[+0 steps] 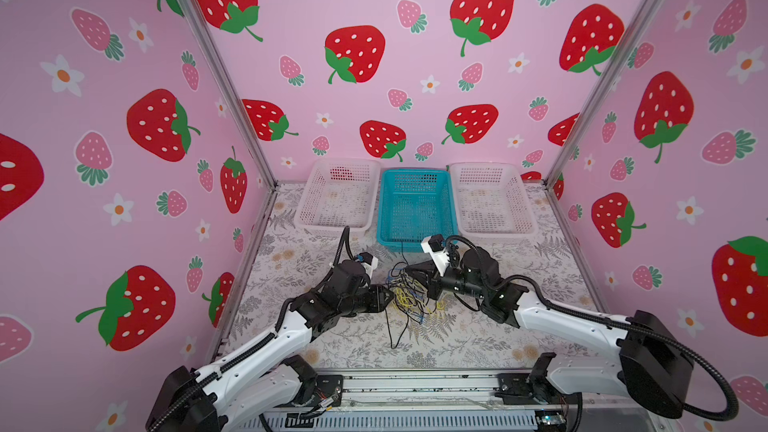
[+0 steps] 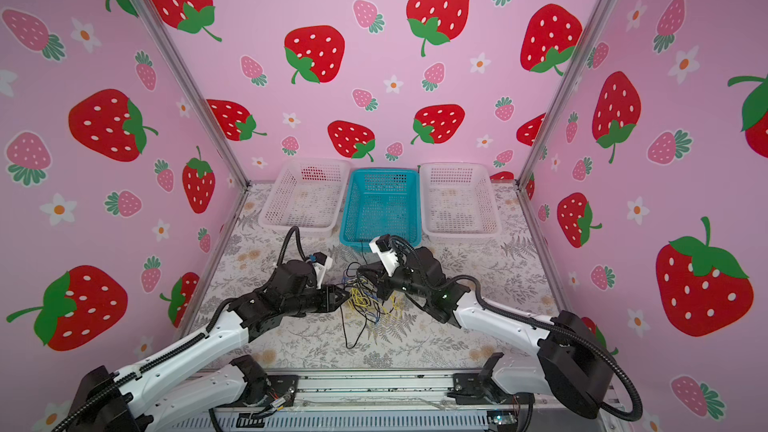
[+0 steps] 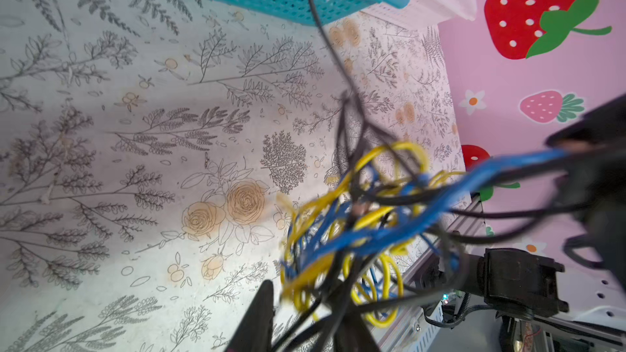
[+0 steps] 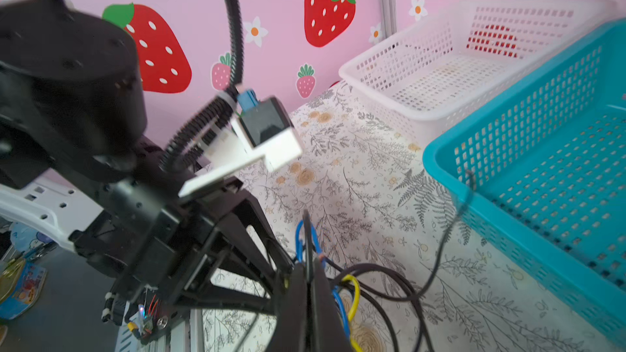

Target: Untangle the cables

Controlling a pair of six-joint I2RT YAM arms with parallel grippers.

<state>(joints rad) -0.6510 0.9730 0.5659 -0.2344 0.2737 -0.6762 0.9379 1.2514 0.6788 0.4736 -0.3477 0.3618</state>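
Just before the teal plastic mesh basket (image 1: 386,209), the thin black, yellow and blue cables (image 1: 409,297) lie knotted, the right gripper (image 4: 310,286) pinching blue and black strands, the left gripper (image 1: 390,296) unreadable; nearly everything apparently remains.

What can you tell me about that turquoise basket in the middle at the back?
The turquoise basket is a rectangular, open-topped tub, plastic by its look, with walls and floor pierced by small holes. It stands upright at the back of the floral table, between two white baskets. A thin black cable runs up to its near rim; otherwise it looks empty.
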